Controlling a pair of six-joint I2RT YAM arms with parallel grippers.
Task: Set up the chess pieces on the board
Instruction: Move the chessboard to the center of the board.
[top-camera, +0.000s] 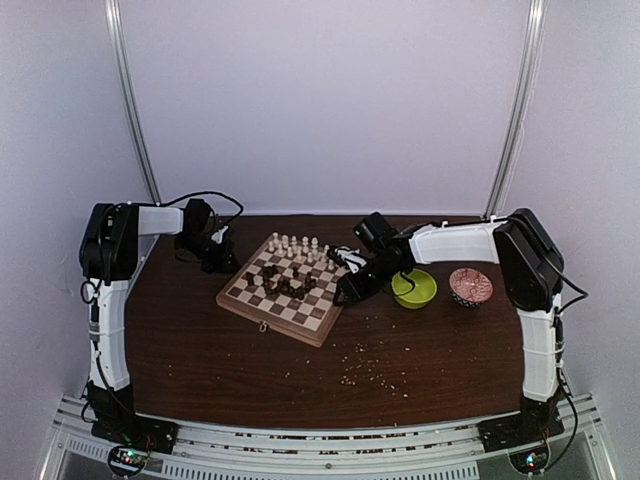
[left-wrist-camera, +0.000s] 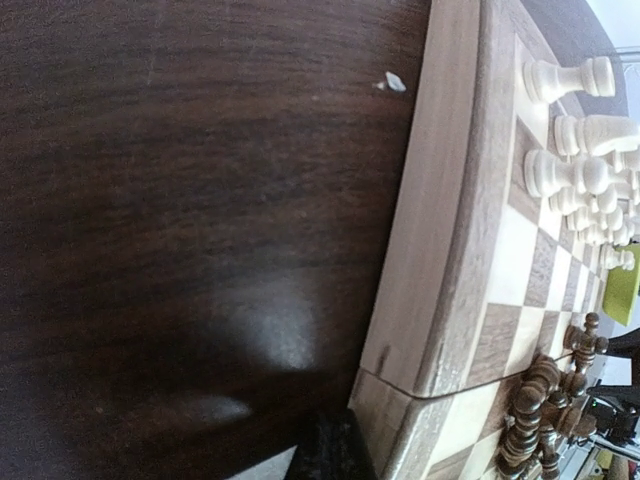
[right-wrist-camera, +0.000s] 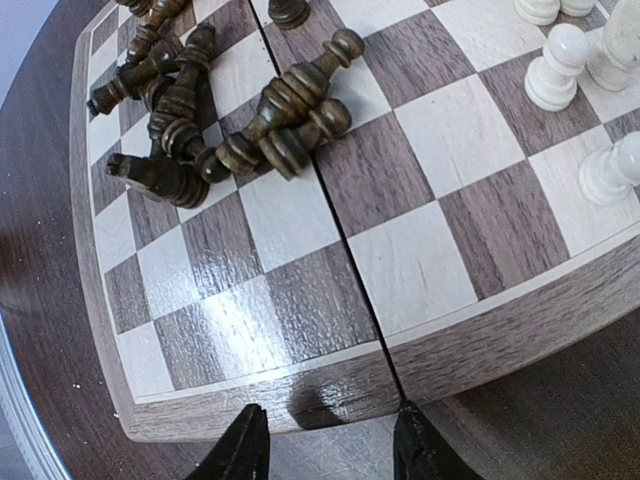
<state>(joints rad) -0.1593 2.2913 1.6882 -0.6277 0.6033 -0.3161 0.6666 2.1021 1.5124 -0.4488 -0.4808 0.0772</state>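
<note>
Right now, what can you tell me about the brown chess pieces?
The brown chess pieces look like shiny, dark turned wood with round knobs on top. Most lie tipped over in a jumbled heap near the middle of the board, leaning on each other, some across its centre crack.

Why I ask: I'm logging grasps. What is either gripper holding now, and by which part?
Nothing is held. The right gripper stands open and empty at the rim of the board; the left gripper is shut, with nothing seen in it.
</note>
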